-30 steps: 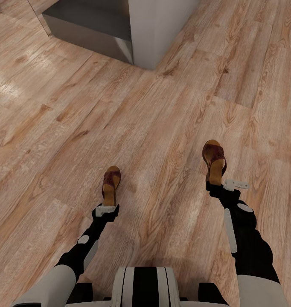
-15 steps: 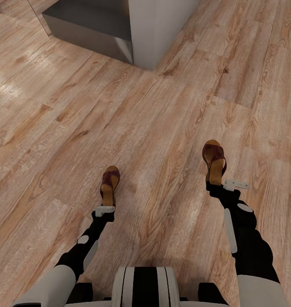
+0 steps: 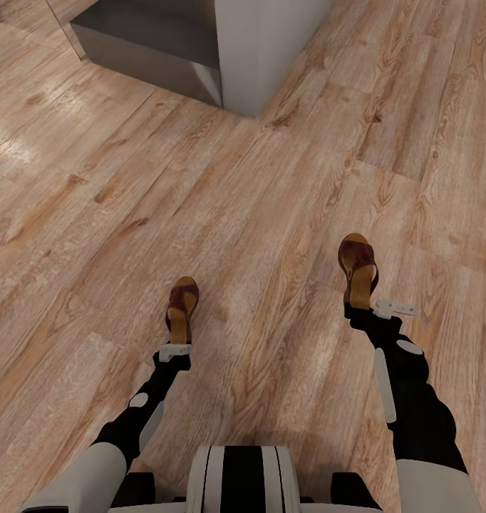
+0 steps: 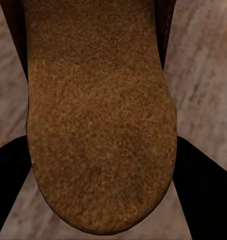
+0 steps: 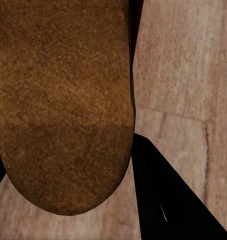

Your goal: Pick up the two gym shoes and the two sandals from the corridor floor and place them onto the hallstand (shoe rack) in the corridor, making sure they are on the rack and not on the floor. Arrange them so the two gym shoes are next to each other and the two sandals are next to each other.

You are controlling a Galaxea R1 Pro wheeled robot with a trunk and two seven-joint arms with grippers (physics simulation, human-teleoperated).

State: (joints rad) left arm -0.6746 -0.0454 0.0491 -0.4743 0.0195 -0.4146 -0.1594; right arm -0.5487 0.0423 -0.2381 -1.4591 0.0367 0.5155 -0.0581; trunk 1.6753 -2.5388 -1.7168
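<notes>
The sandals are both in your grippers, heels toward you: the left gripper (image 3: 176,340) pinches the heel of the left sandal (image 3: 182,308), and the right gripper (image 3: 362,305) is clamped on the heel of the right sandal (image 3: 359,267), both held over the corridor floor (image 3: 271,185). Each sandal's long axis runs away from you, toe and strap forward. Farther ahead stands a grey-white unit (image 3: 200,50), so I judge placement is still to do, with the gym shoes left.
</notes>
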